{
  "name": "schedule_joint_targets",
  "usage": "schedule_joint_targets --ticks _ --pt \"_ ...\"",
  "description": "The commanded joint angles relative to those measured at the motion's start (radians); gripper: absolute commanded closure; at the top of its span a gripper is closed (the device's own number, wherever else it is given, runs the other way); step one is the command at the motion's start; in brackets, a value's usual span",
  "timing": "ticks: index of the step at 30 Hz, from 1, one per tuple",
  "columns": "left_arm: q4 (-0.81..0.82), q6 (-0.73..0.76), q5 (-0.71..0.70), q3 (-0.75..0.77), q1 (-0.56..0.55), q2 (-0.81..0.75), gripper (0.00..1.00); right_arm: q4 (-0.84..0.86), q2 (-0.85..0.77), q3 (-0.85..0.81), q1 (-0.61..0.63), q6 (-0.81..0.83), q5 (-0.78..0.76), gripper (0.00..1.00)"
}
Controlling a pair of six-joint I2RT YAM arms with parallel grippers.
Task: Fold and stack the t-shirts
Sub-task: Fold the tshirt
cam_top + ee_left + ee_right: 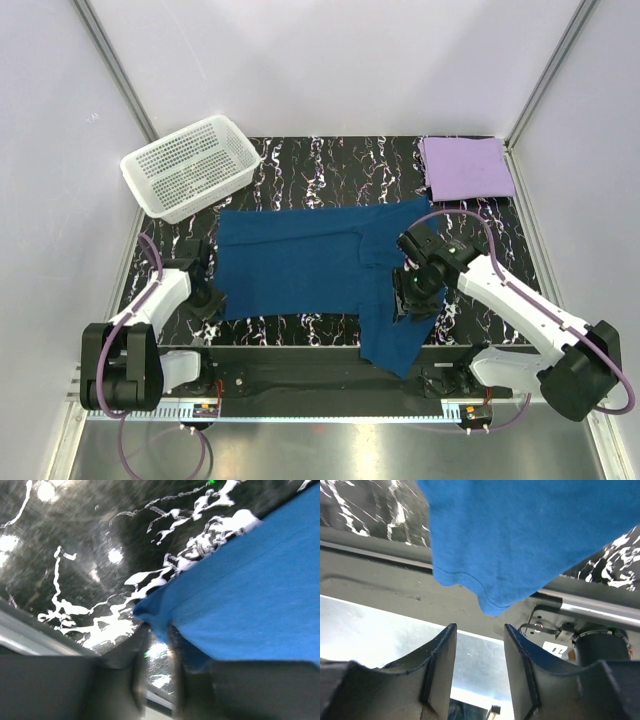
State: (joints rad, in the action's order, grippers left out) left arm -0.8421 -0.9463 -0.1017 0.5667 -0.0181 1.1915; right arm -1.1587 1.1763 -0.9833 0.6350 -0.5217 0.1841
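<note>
Fingers [137, 665] of the left gripper [157, 632] stand narrowly either side of the near-left corner of the blue shirt [300, 265], though whether they have truly pinched it cannot be told. The right gripper [479, 627], poised over the shirt's right end, has its fingers [440, 665] spread with nothing between them. On the marbled black table [300, 160], the blue shirt lies spread across the middle, its right end bunched and one flap [390, 345] drooping over the near edge. A white basket [190, 165] sits at the far left, apart from the cloth, and the lavender shirt [467, 166] rests folded in the far right corner, nearly touching the blue one. Risks, judged from here: the left hold takes only the very tip of the corner, so the cloth could slip free once lifted. With the right side unheld, a pull from the left alone would likely drag the shirt askew rather than fold it. The overhanging flap could also snag on the rail [590, 607] below or draw more fabric off the table.
</note>
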Motion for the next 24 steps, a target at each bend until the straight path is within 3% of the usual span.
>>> schedule_joint_targets --ticks 1,4,10,17,18,22,24 --pt "0.038 0.012 -0.058 0.021 0.017 0.028 0.85 -0.015 0.003 0.035 0.009 -0.012 0.054 0.52" --pt "0.049 0.075 -0.075 0.061 0.018 0.042 1.0 -0.013 0.005 0.069 0.014 -0.017 0.074 0.46" --pt "0.044 0.145 -0.134 0.124 0.018 0.072 1.0 0.017 0.133 0.126 0.098 -0.046 0.114 0.41" --pt "0.063 0.196 -0.119 0.186 0.046 0.095 1.0 0.115 0.144 0.181 0.144 -0.175 0.1 0.56" --pt "0.064 0.196 -0.113 0.185 0.046 0.095 1.0 0.14 0.152 0.193 0.144 -0.181 0.1 0.62" --pt "0.1 0.204 -0.058 0.16 0.046 0.094 1.0 0.289 0.255 0.17 0.144 -0.184 0.034 0.75" --pt "0.117 0.207 -0.044 0.15 0.046 0.108 1.0 0.361 0.31 0.137 0.144 -0.185 -0.032 0.75"
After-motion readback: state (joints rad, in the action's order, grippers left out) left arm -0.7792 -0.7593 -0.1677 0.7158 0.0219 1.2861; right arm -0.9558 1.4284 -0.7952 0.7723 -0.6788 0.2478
